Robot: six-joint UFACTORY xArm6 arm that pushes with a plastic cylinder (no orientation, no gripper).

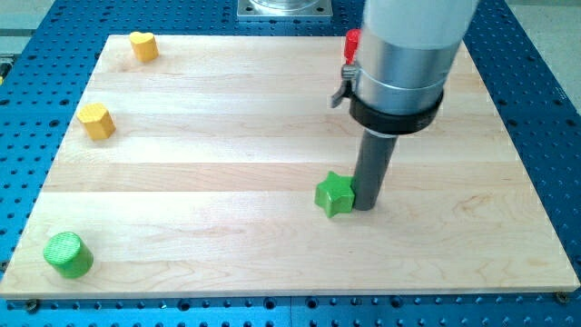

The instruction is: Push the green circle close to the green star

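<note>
No legible text, label, brand, number or sign appears on any surface in the camera view.

A pale wooden board (pixel 227 136) lies on a blue perforated metal table (pixel 545 118), evenly lit.

Star (pixel 334 193) mid-board touching my tip (pixel 366 206) on its right; circle (pixel 69 253) far off at bottom-left corner
</note>
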